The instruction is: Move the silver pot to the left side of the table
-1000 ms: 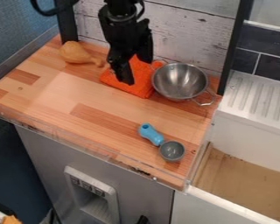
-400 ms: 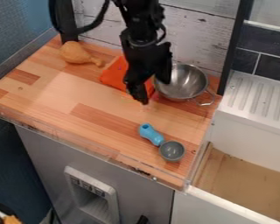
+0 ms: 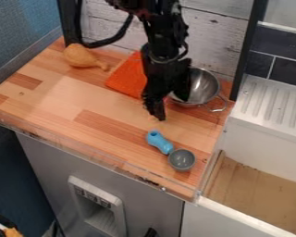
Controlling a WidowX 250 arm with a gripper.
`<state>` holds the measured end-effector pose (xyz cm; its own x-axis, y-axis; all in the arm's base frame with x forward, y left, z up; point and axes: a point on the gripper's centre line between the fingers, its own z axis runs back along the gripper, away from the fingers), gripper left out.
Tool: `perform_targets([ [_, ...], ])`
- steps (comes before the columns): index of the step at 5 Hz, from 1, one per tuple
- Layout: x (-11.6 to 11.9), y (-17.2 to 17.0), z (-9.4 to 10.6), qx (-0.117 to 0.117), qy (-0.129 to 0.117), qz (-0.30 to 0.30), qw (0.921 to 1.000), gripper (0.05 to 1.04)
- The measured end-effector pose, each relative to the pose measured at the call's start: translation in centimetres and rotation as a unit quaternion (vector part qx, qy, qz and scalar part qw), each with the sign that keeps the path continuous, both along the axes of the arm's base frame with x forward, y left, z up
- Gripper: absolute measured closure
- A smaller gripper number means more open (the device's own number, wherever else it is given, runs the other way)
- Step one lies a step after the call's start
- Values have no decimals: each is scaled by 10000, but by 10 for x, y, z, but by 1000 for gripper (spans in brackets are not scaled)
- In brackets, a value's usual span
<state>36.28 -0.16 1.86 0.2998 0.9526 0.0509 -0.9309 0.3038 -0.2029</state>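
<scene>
The black gripper (image 3: 169, 104) hangs over the left part of the silver pot (image 3: 205, 87), at the back right of the wooden table. It is open. One finger reaches down left of the pot, above bare wood; the other is over the pot's bowl. The pot stands upright, its left part covered by the gripper, and a wire handle sticks out at its lower right. Whether the gripper touches the pot, I cannot tell.
An orange cloth (image 3: 128, 77) lies left of the gripper, and a tan drumstick-shaped toy (image 3: 81, 56) at the back left. A blue-handled grey scoop (image 3: 181, 159) lies near the front right. Right of the table (image 3: 67, 99) is a white sink unit (image 3: 268, 104).
From the orange cloth, the gripper has moved right and toward the table's front, and now covers the pot's left part. The pot has not visibly moved.
</scene>
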Motion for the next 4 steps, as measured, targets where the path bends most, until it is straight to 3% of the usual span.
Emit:
perform_targets([
  [1, 2, -2, -1, -45, -137, 70, 9999, 417],
  [2, 0, -2, -4, -34, -122, 51, 9999, 727],
  [3, 2, -1, -3, -28, -190, 89, 9998, 919],
  [4, -1, -1, -1, -4, -190, 87, 9998, 994],
])
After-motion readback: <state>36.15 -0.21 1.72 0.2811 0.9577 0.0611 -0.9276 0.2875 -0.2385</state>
